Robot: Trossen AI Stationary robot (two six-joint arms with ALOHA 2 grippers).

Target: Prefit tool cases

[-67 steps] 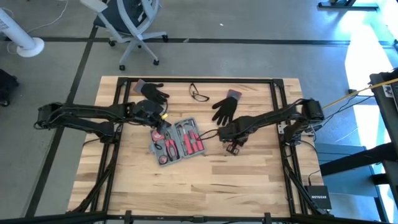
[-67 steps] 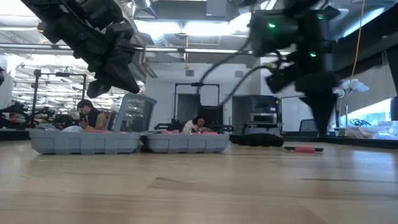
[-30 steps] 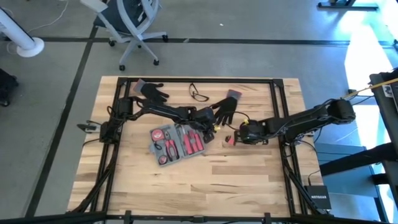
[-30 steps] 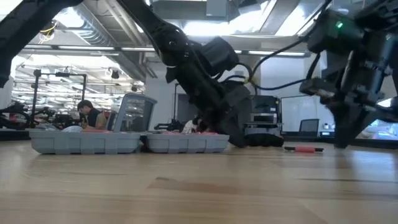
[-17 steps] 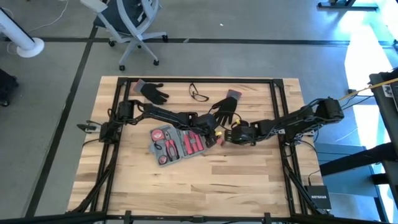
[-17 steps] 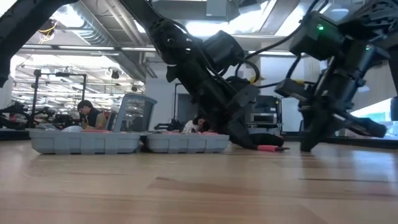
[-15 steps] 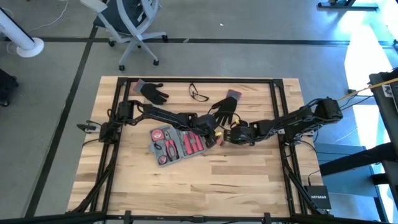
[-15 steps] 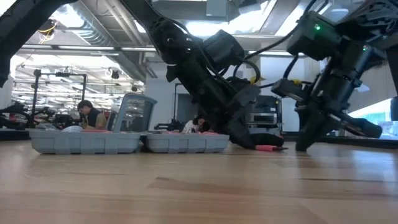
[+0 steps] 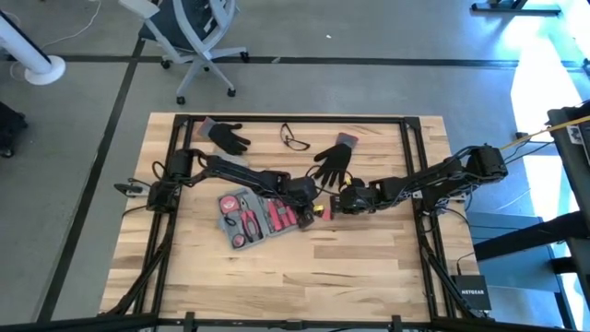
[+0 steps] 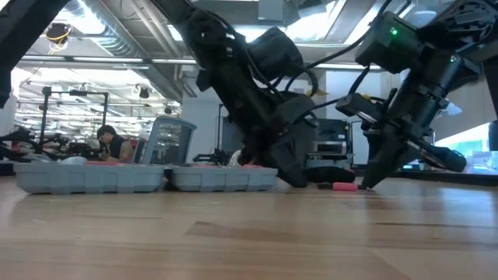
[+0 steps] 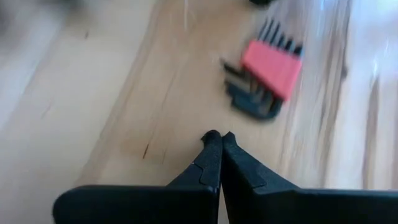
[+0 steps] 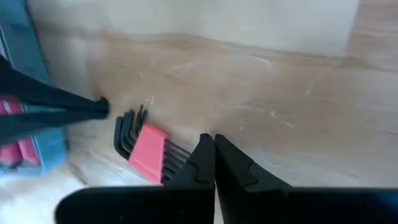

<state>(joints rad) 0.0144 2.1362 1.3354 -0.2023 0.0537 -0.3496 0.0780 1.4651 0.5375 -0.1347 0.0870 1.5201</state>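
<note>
Blue-grey tool case (image 9: 254, 214) lies open on the wooden surface (image 9: 304, 267), left of centre; the left hand (image 9: 312, 208), clenched and empty, is at its right edge; the right hand (image 9: 337, 202), clenched too, is just beside a red hex-key set (image 12: 146, 151).

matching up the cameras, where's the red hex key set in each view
High view: the hex key set lies between the two gripper tips, right of the tool case.
Low view: low red bar on the table, right of centre.
Left wrist view: upper right.
Right wrist view: lower left.
Shared landmark: the tool case's blue-grey edge.
</note>
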